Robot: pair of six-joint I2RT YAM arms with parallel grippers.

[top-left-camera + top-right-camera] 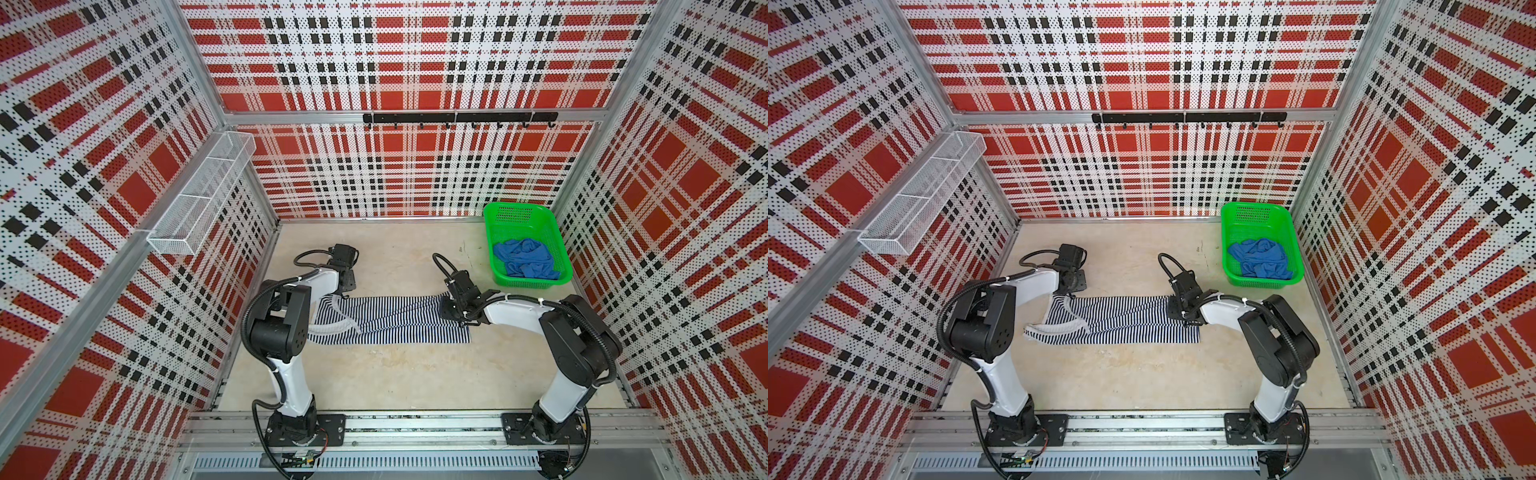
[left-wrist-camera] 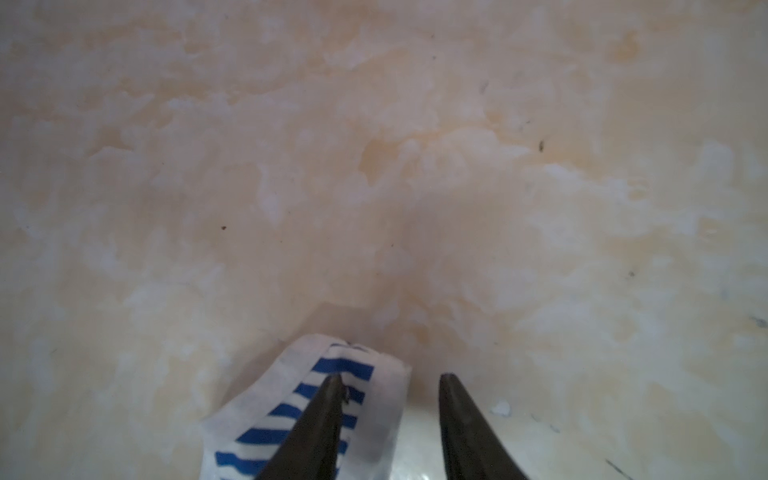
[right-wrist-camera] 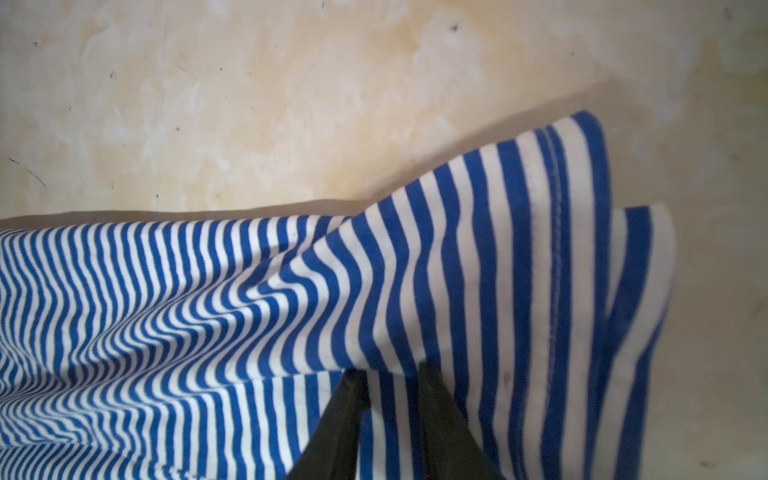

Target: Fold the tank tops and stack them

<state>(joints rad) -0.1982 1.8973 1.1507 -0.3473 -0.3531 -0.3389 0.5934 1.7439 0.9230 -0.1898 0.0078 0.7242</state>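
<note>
The striped tank top [image 1: 395, 320] [image 1: 1129, 320] lies stretched sideways on the beige table, its white-trimmed straps to the left and its hem to the right. At the strap end, my left gripper [image 1: 347, 286] [image 2: 390, 376] has its fingers apart; a strap [image 2: 361, 368] lies under one finger and partly in the gap. My right gripper [image 1: 449, 307] [image 3: 392, 370] is part open over the striped cloth [image 3: 208, 291] near the hem, which rises in folds at the fingertips. The plain blue tank top [image 1: 525, 257] [image 1: 1260, 257] lies crumpled in the green basket [image 1: 515, 214].
The green basket [image 1: 1250, 214] stands at the back right of the table, next to the right wall. A white wire shelf [image 1: 199, 195] juts from the left wall. A black hook rail [image 1: 457, 117] runs along the back wall.
</note>
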